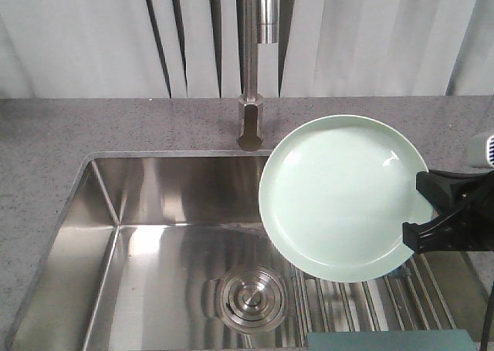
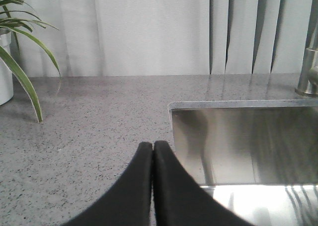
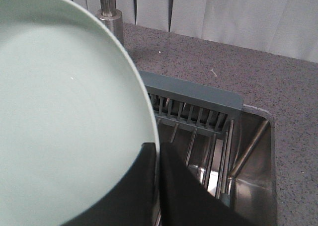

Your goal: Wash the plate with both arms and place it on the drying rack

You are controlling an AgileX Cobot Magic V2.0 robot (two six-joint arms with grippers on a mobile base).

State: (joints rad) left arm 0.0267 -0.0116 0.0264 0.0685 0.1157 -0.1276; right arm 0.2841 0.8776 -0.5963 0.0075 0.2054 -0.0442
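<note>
Plate [image 1: 340, 197], round, glossy and pale mint-green, hangs tilted over the stainless steel sink [image 1: 154, 189]. Its right rim is pinched in the black angular right gripper [image 1: 417, 210]. It hides part of the steel-rod drying rack with grey-blue bars [image 3: 194, 109]. The black left gripper [image 2: 152, 147] hovers above the grey speckled counter [image 2: 89, 136], tips pressed together, empty; its arm is out of frame.

Nothing legible anywhere in the three views: no text, label, brand, number or sign. Plain and unmarked on every visible face: the plate [image 1: 340, 197], the tap [image 1: 251, 123], the counter [image 1: 77, 123], the sink [image 1: 154, 251], the drying rack [image 3: 191, 99] and the white pot [image 2: 4, 72].
</note>
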